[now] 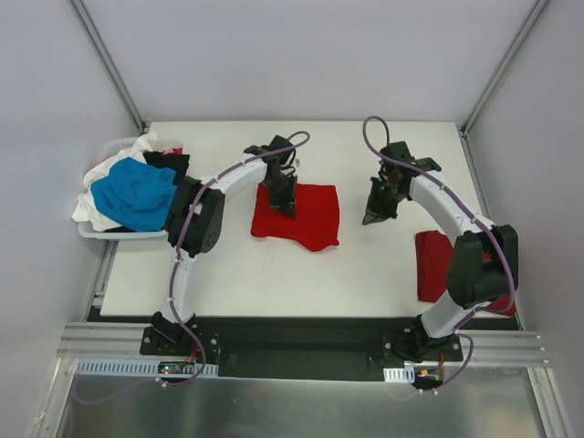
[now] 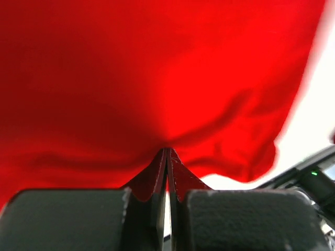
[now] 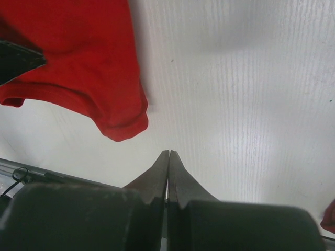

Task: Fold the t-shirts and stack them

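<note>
Bin [image 1: 91, 230] at table [image 1: 274, 283] left holds blue t-shirt [image 1: 135, 193], white t-shirt [image 1: 114, 164] and black t-shirt [image 1: 169, 162], all crumpled. Left gripper [image 2: 166, 154] is pinched onto red t-shirt [image 1: 315, 214] mid-table. Right gripper [image 3: 168, 154] is closed, empty, over bare table. Folded red t-shirt [image 1: 432, 265] lies at the right.

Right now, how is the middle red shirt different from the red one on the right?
The middle red t-shirt lies wide and rumpled; the right red t-shirt is folded narrow. The left fingers pinch the middle one; no fingers hold the right one. Both are bright red, on the table.

White arms [image 1: 436, 196], dark fingers [image 3: 154, 180], seemingly purple cables [image 1: 369, 128]
</note>
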Motion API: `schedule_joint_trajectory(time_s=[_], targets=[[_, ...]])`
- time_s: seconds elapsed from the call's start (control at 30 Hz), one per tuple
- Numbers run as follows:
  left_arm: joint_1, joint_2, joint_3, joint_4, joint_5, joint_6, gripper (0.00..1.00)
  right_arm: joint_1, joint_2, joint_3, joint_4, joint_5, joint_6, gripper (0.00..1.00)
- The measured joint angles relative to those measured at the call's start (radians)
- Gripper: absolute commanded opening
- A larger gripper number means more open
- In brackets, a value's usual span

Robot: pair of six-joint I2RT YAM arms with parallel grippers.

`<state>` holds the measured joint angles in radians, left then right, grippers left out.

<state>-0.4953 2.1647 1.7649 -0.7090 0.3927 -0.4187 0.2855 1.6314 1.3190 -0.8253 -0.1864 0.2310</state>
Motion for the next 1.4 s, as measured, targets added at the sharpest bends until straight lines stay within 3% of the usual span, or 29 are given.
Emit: schedule_joint_trajectory(time_s=[0.13,0.33,0.6,0.9,1.4], targets=[[-0.007,0.079,-0.011,0.005,0.003,-0.011,0.00,0.000,0.000,-0.001,-0.009,0.001,-0.008,0.01],[0.040,0.075,-0.055,0.026,0.043,-0.054,0.00,0.000,-0.008,-0.009,-0.012,0.000,-0.011,0.01],[0.154,-0.026,-0.212,0.051,0.026,-0.064,0.00,0.000,-0.013,-0.029,-0.008,0.000,-0.011,0.01],[0.276,-0.166,-0.387,0.047,-0.084,-0.059,0.00,0.004,-0.015,-0.057,0.013,0.000,0.004,0.01],[0.405,-0.262,-0.489,0.037,-0.204,-0.041,0.00,0.032,-0.015,-0.057,0.029,0.000,0.016,0.01]])
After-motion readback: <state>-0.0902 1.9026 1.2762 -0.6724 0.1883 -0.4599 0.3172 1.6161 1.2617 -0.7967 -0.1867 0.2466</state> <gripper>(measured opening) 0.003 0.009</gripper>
